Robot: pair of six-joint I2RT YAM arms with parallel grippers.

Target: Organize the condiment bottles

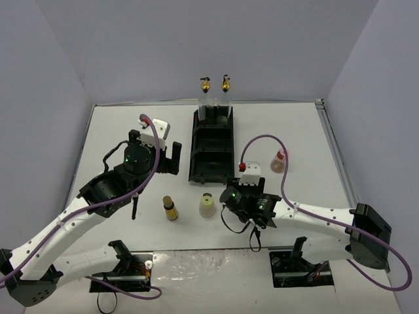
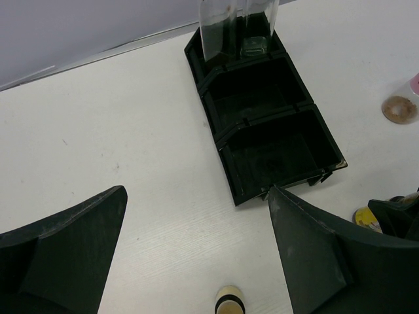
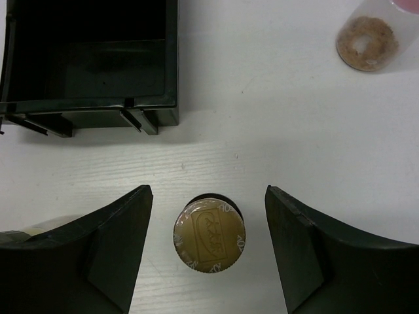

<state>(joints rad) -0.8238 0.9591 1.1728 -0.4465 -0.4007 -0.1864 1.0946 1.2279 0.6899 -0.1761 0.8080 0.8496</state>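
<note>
Two tall clear condiment bottles (image 1: 207,98) (image 1: 226,98) with gold pourers stand in the back compartment of the black tray (image 1: 211,171). On the table in front of the tray stand an amber bottle (image 1: 171,208) and a cream bottle (image 1: 207,205). A pink-capped bottle (image 1: 279,161) stands to the right. My right gripper (image 3: 208,191) straddles a second amber bottle with a gold cap (image 3: 209,235), a gap showing on each side, so it is open. This bottle is hidden under the wrist in the top view. My left gripper (image 2: 196,190) hangs open and empty left of the tray.
The tray's (image 2: 226,167) middle and front compartments hold nothing. The pink-capped bottle (image 3: 366,42) lies beyond the right fingers. Grey walls close in the table on three sides. A purple cable loops off each arm.
</note>
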